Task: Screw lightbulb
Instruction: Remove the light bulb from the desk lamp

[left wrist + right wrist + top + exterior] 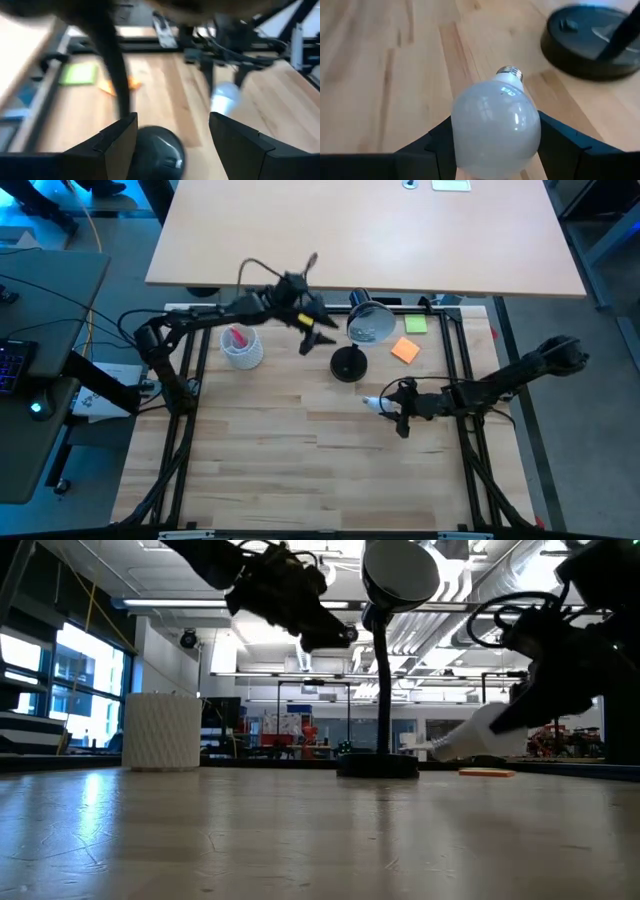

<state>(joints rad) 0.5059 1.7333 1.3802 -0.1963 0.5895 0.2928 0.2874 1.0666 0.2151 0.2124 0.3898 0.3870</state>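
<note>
Right claw [495, 145] closed on the lightbulb [496, 134], fingers pressed against either side of the frosted globe, silvery screw base pointing forward toward the black lamp base [590, 42]. Lightbulb lifted clear of the wooden worktop [300, 450], tilted with the base down, just beside the lamp base and on the near-right of it in the high view. A small grey mark printed on the glass near the neck, too small to read. Left claw [172, 137] open and empty, fingers spread wide, hovering above the lamp base beside the thin lamp stem [116, 75], close to the round lamp head [371, 322]. White ribbed cup [242, 348] with pink items to the left of the lamp. Green sticky note [415, 324] and orange sticky note [405, 351] flat on the worktop to the right of the lamp, no writing visible on either.
</note>
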